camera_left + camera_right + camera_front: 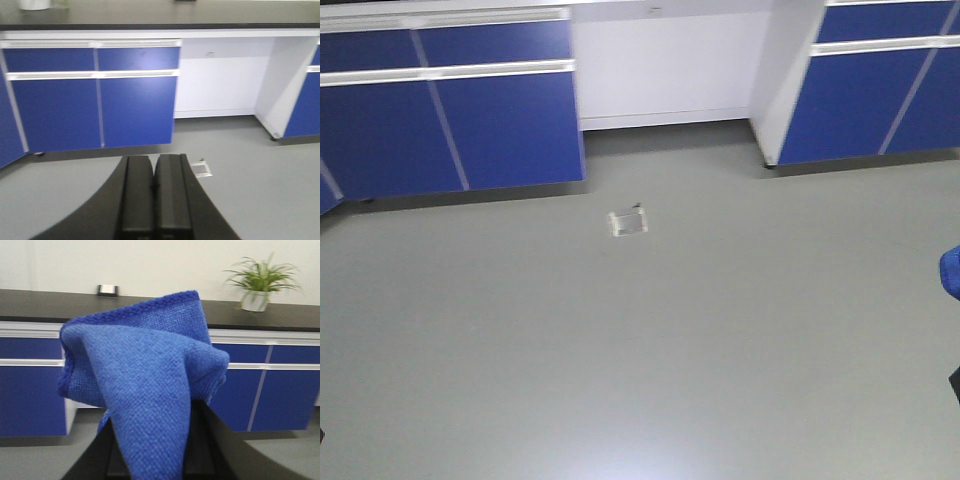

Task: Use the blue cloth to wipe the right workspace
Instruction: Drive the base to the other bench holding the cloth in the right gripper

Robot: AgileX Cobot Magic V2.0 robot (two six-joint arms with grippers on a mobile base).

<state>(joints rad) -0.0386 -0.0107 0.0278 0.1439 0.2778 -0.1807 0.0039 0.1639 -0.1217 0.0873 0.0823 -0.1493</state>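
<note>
Your left hand (154, 167) is pressed together; your right hand (157, 450) is clamped on the small, soft, bright blue cloth (145, 370).
The left hand hangs over the smooth gray floor (260, 200) by blue cupboard doors (95, 110). The cloth hangs in folds in the air, apart from the long black surface (40, 305) behind it. That surface holds a small black box with a white label (108, 289) on the left and a green potted plant (260, 285) on the right.
</note>
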